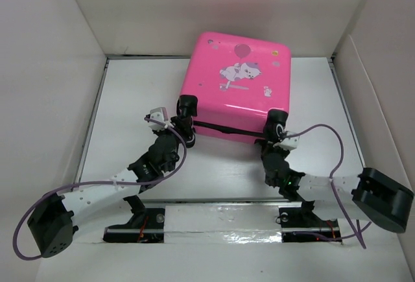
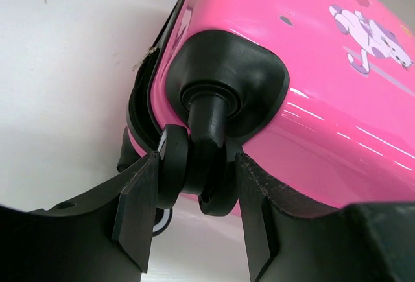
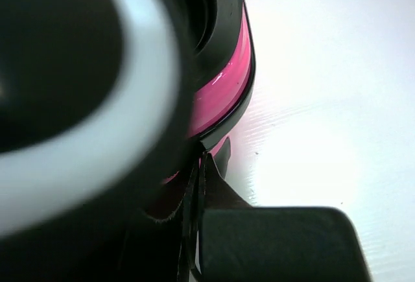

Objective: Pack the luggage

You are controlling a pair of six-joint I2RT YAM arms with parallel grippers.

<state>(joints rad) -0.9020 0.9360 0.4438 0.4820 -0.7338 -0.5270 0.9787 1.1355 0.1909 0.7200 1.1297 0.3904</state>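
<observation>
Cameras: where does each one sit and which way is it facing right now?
Top view: above and behind the arms, looking down on the table; both arms reach from the bottom edge to the pink suitcase.
Left wrist: on the wrist, looking along the left gripper, its fingers closed on a black wheel.
Right wrist: hard against the suitcase edge; right gripper shut, a blurred second wheel fills the left.
Shared: top and left wrist both show the cartoon print.
</observation>
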